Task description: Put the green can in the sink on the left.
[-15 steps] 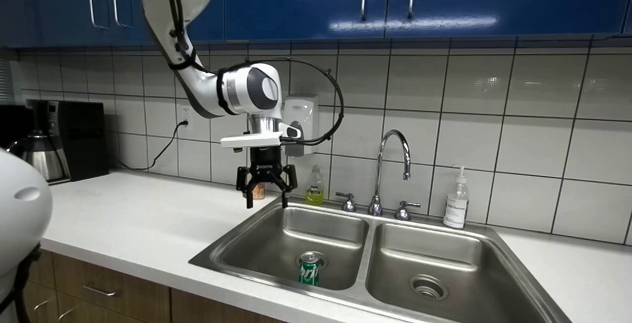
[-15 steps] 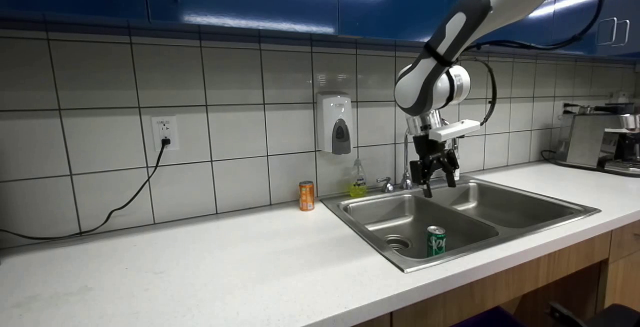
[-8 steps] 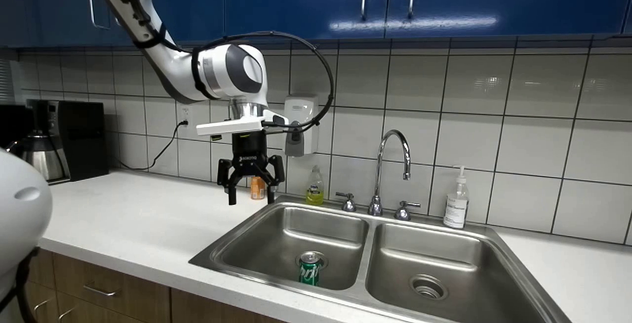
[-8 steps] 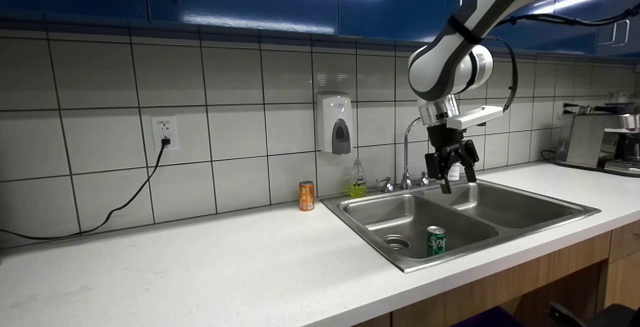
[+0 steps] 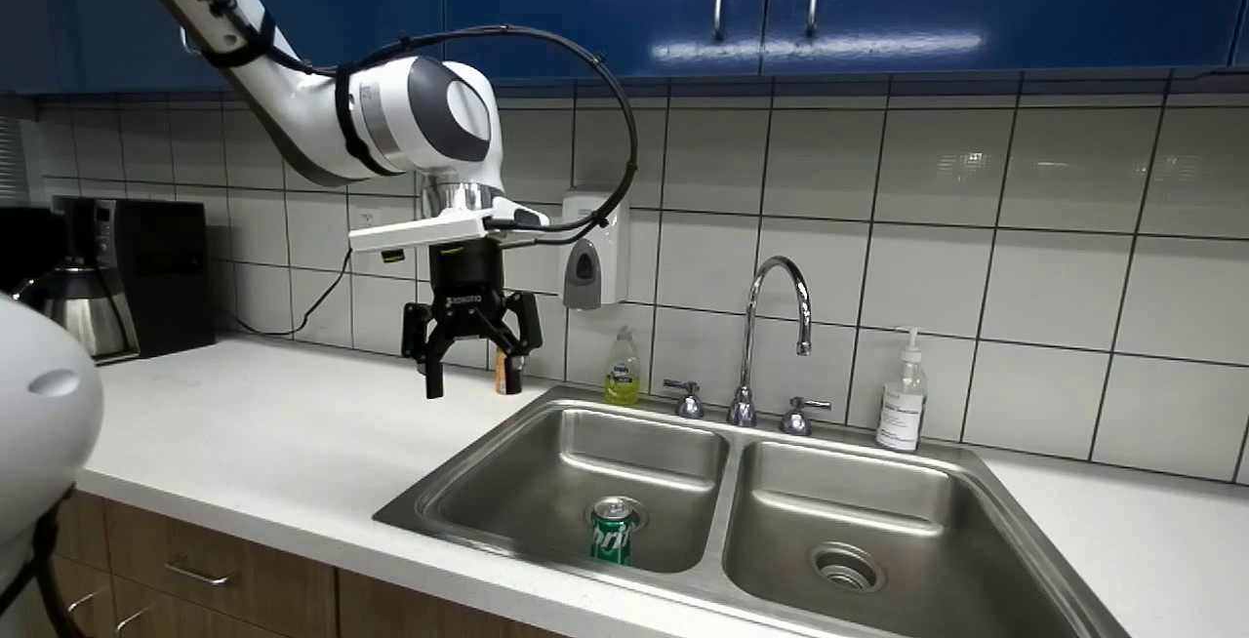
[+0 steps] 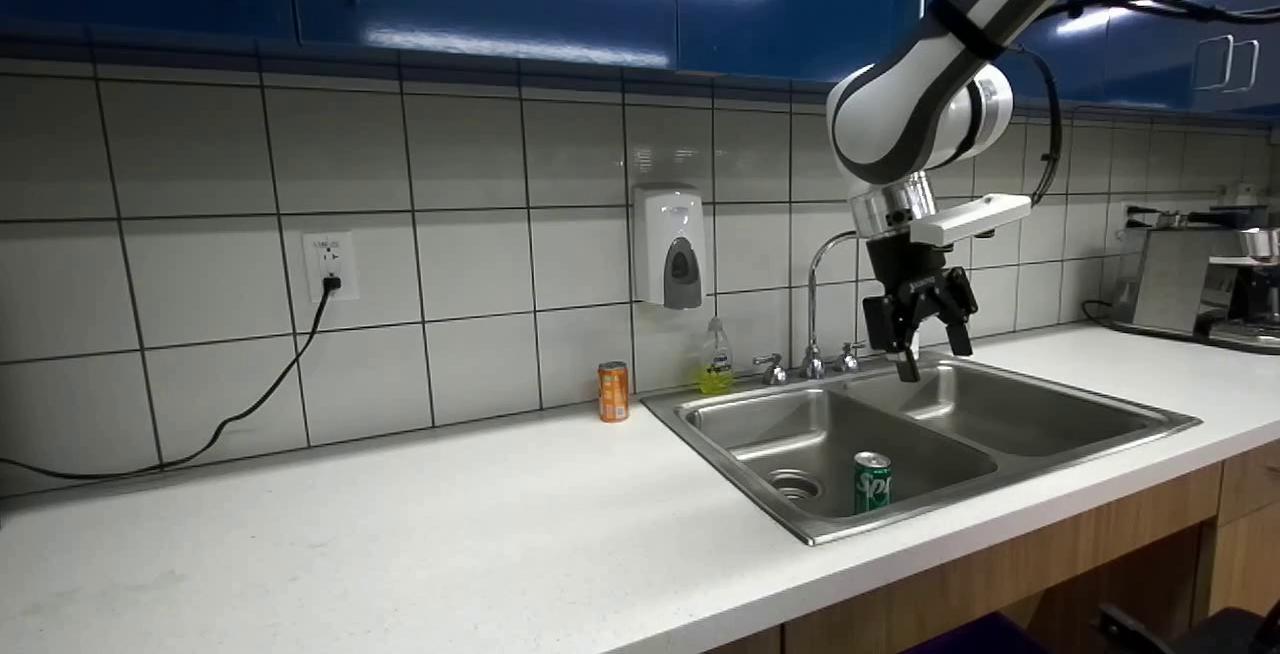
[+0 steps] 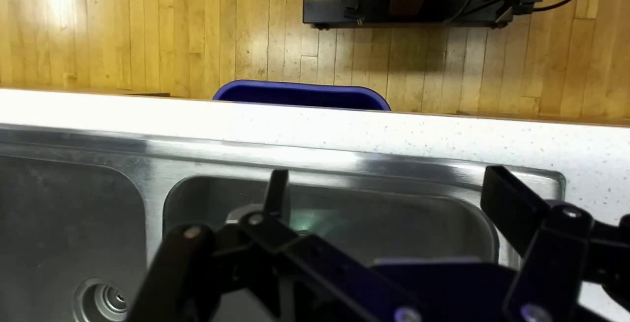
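green can [image 5: 612, 533] upright inside the left basin [image 5: 507, 494] of the 2-basin sink [image 5: 719, 533] — the sink's near edge hides its foot. drain [image 6: 795, 483] just beside, at 9 o'clock from it in an exterior view. gripper [image 5: 473, 381] well apart and higher, between 10 and 11 o'clock from the can in an exterior view: 2 fingers [image 5: 434, 382] spread wide, nothing held. placing looks done to me; what's left, i judge, is parking the arm [image 5: 302, 121].

doing it well: raise before swinging, fingers spread, no contact with the can — a nudge could slide or tip it on smooth steel. path best clear of the faucet [image 5: 746, 345], at 1 o'clock from the can. a fingertip lines up by sight with the orange can [image 6: 613, 392]; the 2 exterior views taken together put them well apart. wrist view poor for checking: gripper parts mask much of the left basin.

surface: pale countertop [image 5: 293, 414], speckled in the wrist view. dish soap [image 5: 623, 372] at 12 o'clock from the can, pump bottle [image 5: 901, 399] at 2.

room: tile wall [image 5: 1054, 277] behind, blue cabinets [image 5: 585, 14] above, light streaked on their doors. wood floor [image 7: 172, 31] across 10 to 2 o'clock in the wrist view; purple thing [image 7: 300, 86] at 12, part hidden, can't tell what.
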Available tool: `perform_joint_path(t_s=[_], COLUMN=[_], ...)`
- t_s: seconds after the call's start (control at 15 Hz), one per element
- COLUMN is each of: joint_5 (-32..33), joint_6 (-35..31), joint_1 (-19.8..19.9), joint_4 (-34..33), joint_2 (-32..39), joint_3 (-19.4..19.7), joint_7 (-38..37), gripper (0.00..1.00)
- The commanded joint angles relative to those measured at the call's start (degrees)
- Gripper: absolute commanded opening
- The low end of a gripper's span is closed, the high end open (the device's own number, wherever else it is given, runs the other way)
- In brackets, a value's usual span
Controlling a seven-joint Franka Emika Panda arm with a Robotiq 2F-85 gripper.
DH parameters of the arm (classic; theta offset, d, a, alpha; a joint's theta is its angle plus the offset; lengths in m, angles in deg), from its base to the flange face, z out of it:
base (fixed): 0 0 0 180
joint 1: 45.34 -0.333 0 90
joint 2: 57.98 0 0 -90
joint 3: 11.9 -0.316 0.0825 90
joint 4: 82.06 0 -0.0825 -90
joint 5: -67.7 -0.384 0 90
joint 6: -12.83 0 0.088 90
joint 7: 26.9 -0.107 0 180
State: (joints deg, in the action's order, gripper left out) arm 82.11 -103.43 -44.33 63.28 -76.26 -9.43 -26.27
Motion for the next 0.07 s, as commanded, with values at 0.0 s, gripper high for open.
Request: perform_joint_path(t_s=[0.0], joint_5=[-0.17], joint_6=[0.04], joint_1=[0.54], joint_4=[-0.01], joint_2=[-0.01], joint_3=[-0.55], joint_7=[0.13], gripper=[1.00])
